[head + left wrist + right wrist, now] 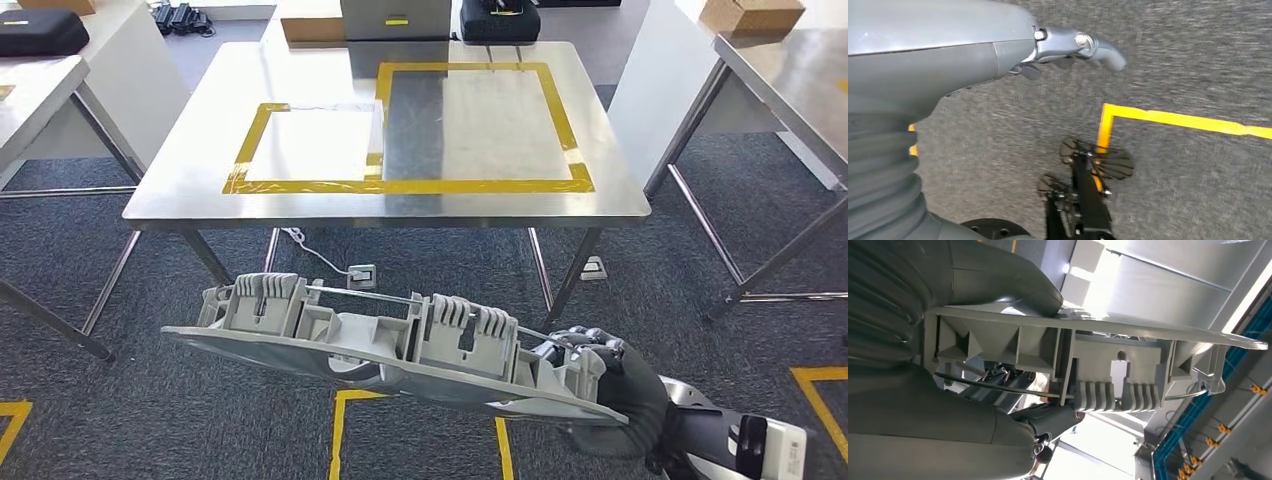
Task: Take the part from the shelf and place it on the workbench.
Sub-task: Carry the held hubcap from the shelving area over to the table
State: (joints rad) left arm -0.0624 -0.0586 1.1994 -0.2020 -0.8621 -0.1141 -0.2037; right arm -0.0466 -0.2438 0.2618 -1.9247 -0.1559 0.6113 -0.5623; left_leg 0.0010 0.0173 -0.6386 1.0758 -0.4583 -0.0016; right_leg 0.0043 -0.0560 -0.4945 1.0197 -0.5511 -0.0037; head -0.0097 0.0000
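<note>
The right robot hand point(600, 362) holds the long grey part point(385, 342) by one end. Its fingers are wrapped tight around that end. The rest of the part sticks out toward the robot's left side, low in the head view. It hangs in the air above the grey carpet floor point(180, 410), not touching anything else. It is a little tilted, with the held end lower in the picture. The part has ribbed blocks on top and a thin metal rod point(370, 293) running along it.

In the right wrist view, the part point(1108, 365) reaches away from the right robot hand point(973, 305), and the thick grey thumb presses on its flat edge.

The shiny metal worktop point(200, 185) stands ahead of the part, a little way off. Yellow tape point(400, 186) marks two boxes on its top.

The left robot hand point(1068, 47) hangs over the carpet by a yellow floor line point(1173, 119). It holds nothing. Its fingers are open.
</note>
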